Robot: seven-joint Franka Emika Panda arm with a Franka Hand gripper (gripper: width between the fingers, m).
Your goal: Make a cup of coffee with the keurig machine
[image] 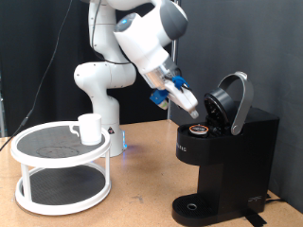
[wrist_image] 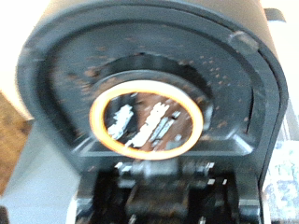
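While the keurig machine (image: 222,156) has its lid up with a pod (image: 198,130) seemingly in, the cup (image: 90,129) sits on a rack (image: 62,170); can't tell if the gripper (image: 182,97) is open or closed.

One robot arm (image: 128,57) with one gripper (image: 186,102) appears in the exterior view, along with one black keurig machine (image: 227,156), its single hinged lid (image: 232,99) raised, and one coffee pod (image: 198,130) sitting in its chamber. There is one white cup (image: 90,128), standing on one round white rack (image: 62,170) that has two tiers, and one wooden table (image: 142,203) beneath everything. The wrist view shows one orange ring (wrist_image: 146,120) around the top of the pod in the chamber.
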